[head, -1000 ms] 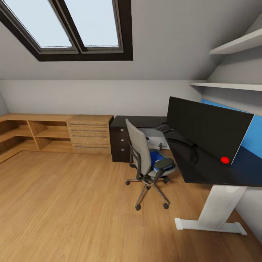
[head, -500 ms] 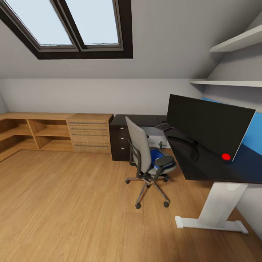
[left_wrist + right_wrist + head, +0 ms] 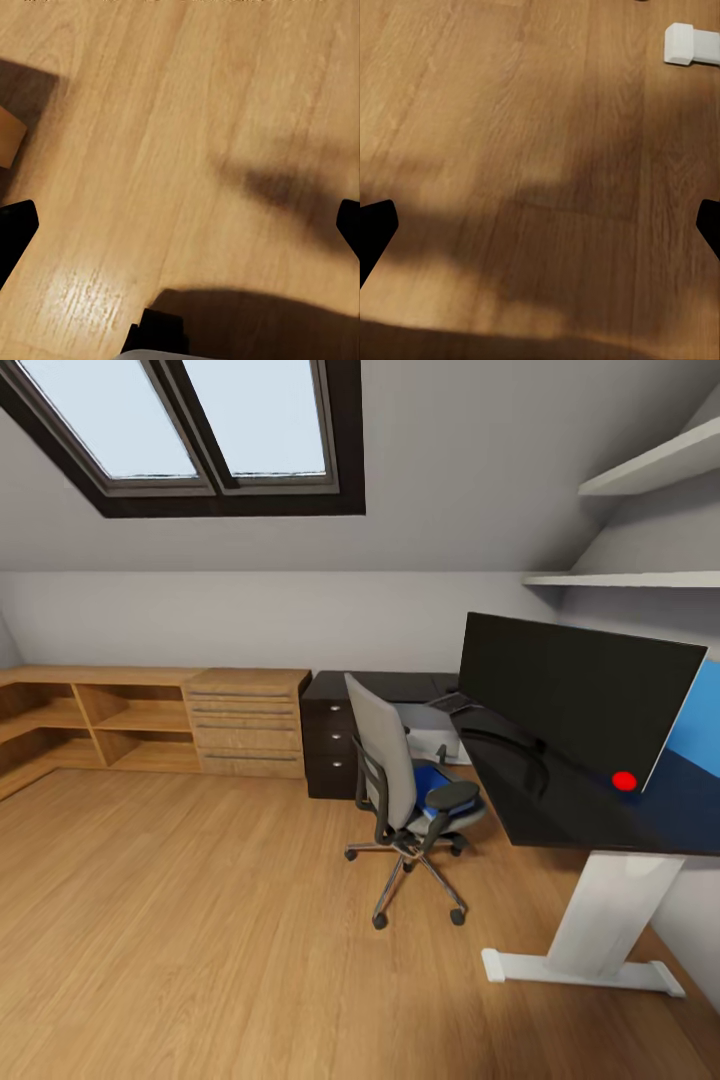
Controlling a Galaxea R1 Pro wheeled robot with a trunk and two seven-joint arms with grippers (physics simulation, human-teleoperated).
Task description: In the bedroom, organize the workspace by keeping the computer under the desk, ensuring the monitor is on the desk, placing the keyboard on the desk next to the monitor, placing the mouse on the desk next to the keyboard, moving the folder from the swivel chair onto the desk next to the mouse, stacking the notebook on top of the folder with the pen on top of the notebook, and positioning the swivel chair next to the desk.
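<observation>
Folder lay on the chair as my view crept nearer the desk; both my grippers, seemingly spread, held nothing.

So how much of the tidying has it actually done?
Little yet. The monitor stands on the desk, with the keyboard behind it. Both grippers are open over bare floor, holding nothing. The folder still lies on the chair; moving it and the stacking remain.
</observation>
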